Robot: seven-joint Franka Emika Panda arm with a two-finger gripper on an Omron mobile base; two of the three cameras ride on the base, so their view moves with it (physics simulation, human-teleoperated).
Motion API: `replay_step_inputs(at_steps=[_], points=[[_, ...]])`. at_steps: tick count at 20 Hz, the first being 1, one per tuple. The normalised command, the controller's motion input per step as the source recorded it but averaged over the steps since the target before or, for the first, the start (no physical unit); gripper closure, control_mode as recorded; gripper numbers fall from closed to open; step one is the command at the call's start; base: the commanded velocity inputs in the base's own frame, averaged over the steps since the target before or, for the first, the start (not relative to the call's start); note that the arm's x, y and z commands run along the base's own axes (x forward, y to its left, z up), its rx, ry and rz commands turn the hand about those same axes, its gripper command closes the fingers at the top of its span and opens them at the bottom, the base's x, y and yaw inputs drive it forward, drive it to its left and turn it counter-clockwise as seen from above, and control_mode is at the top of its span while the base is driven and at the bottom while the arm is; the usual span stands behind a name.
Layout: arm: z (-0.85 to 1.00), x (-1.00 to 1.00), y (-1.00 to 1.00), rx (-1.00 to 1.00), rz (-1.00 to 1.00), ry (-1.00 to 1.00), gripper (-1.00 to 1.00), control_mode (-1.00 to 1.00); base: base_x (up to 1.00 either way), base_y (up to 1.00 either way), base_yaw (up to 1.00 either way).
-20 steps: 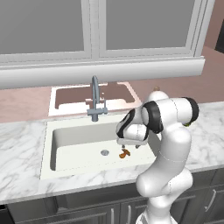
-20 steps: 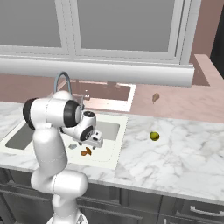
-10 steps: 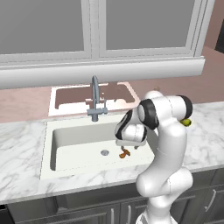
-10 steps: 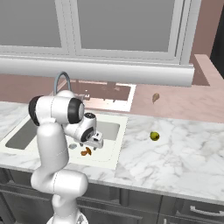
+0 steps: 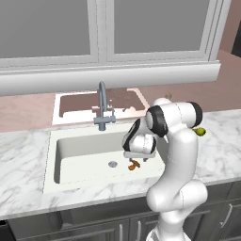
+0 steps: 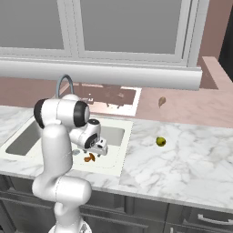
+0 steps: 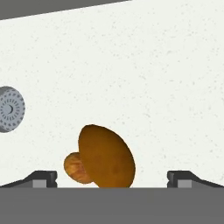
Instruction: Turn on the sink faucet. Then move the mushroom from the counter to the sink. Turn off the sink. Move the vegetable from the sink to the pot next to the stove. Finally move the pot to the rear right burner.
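Lower now, your open fingers (image 7: 112, 177) straddle the mushroom (image 7: 105, 158) in the sink (image 5: 70, 155); light, soft, grip its cap gently.

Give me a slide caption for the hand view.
Open gripper above the brown mushroom on the sink floor, drain alongside.

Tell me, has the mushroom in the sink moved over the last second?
No. The mushroom still lies just right of the drain on the sink floor.
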Motion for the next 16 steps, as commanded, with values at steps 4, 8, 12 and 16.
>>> replay_step_inputs(at_steps=[4, 8, 12, 16], points=[[-0.07, 0.0, 0.04, 0.0, 0.0, -0.02, -1.0, -1.0, 0.0, 0.0, 0.0], [-0.06, 0.0, 0.05, 0.0, 0.0, 0.0, -1.0, -1.0, 0.0, 0.0, 0.0], [-0.04, 0.0, 0.04, 0.0, 0.0, -0.01, -1.0, -1.0, 0.0, 0.0, 0.0], [-0.02, 0.0, 0.01, 0.0, 0.0, -0.01, -1.0, -1.0, 0.0, 0.0, 0.0]])
